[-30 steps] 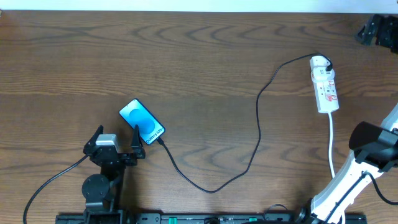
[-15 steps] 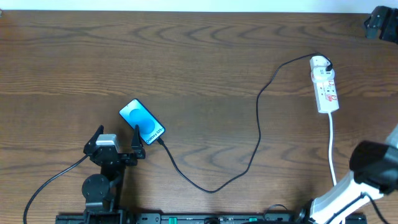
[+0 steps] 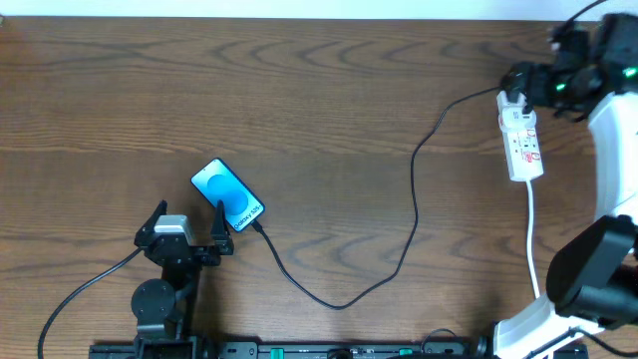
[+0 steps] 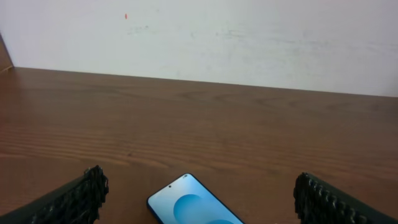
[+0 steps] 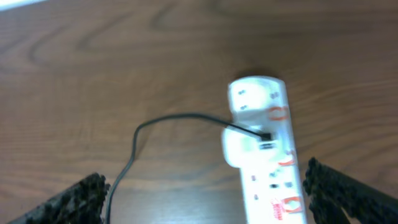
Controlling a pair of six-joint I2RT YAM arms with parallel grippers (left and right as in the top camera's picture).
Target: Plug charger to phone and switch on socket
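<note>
The phone (image 3: 227, 195) lies flat at the front left with its light-blue screen up; its top end also shows in the left wrist view (image 4: 189, 208). The charger cable (image 3: 414, 204) runs from the phone's lower end in a loop to the socket (image 3: 522, 145), where its other end sits in the strip's far outlet (image 5: 245, 146). My left gripper (image 3: 185, 231) is open and empty just in front of the phone (image 4: 199, 182). My right gripper (image 3: 530, 85) is open and empty, hovering over the socket's rounded far end (image 5: 264, 106).
The socket's white cord (image 3: 532, 234) runs toward the table's front right. My right arm (image 3: 608, 150) stretches along the right edge. A white wall (image 4: 199, 37) stands behind the table's far edge.
My right arm has swung from the far right corner in over the socket's far end. The left arm, phone and cable have not moved.
</note>
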